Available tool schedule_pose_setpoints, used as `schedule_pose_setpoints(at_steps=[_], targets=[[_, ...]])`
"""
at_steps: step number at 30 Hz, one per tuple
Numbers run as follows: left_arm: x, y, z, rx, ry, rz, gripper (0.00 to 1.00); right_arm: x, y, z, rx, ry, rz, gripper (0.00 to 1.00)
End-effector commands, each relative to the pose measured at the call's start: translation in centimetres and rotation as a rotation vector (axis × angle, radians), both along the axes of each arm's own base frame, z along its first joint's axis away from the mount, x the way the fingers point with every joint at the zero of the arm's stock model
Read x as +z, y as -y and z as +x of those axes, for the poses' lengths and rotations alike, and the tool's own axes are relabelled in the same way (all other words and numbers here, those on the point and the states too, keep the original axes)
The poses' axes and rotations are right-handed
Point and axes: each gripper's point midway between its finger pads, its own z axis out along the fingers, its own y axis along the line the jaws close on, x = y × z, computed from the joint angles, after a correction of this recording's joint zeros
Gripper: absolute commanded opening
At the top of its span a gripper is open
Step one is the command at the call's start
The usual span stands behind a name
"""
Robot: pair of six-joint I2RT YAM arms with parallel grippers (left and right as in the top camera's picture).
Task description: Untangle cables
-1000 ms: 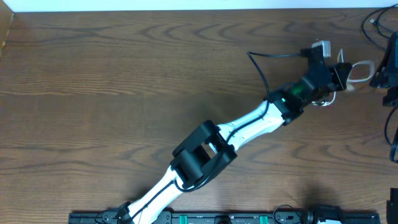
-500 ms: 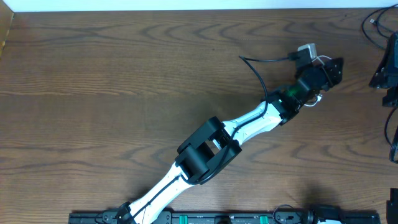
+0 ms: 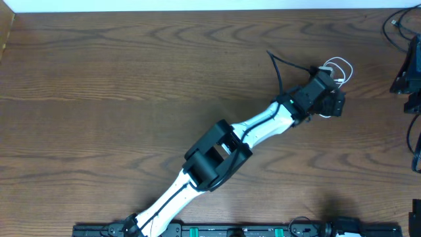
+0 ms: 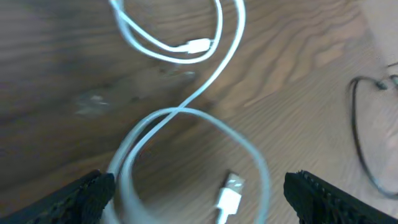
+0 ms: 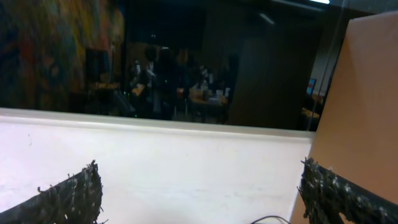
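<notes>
The white cable (image 4: 186, 112) lies loose on the wooden table in loops, with one plug (image 4: 229, 198) between my left fingers and the other plug (image 4: 199, 45) farther off. From overhead, its loops (image 3: 339, 68) show just beyond the left gripper (image 3: 331, 99). My left gripper (image 4: 199, 208) hangs open over the cable and grips nothing. A thin black cable (image 4: 359, 134) curves at the right of the left wrist view, apart from the white one. The right gripper (image 5: 205, 199) is open and empty, facing a white wall.
The left arm (image 3: 217, 155) stretches diagonally across the table from the front edge. Its own black wire (image 3: 281, 66) arcs beside the wrist. The right arm (image 3: 411, 72) stands at the table's right edge, with black cords (image 3: 391, 23) at the far right corner.
The left gripper went from shut to open and let go of the white cable. Its wrist turned and drew back a little, leaving the cable in loops on the table. The right arm has not moved.
</notes>
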Motion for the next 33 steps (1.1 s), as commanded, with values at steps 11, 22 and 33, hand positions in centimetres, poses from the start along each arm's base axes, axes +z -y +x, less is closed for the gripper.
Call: schedule_pose_setpoints(at_steps=[11, 22, 33], targets=[[16.6, -20.1, 5.2, 0.227, 0.193, 0.402, 0.94, 0.0, 0.0, -0.2, -0.006, 0.000, -0.012, 0.99], [28.8, -46.4, 1.6, 0.725, 0.156, 0.609, 0.95, -0.1, 0.0, -0.2, -0.005, -0.002, -0.011, 0.99], [33.8, -59.5, -6.6, 1.051, 0.098, 0.594, 0.95, -0.1, -0.3, -0.2, 0.009, -0.003, -0.014, 0.99]])
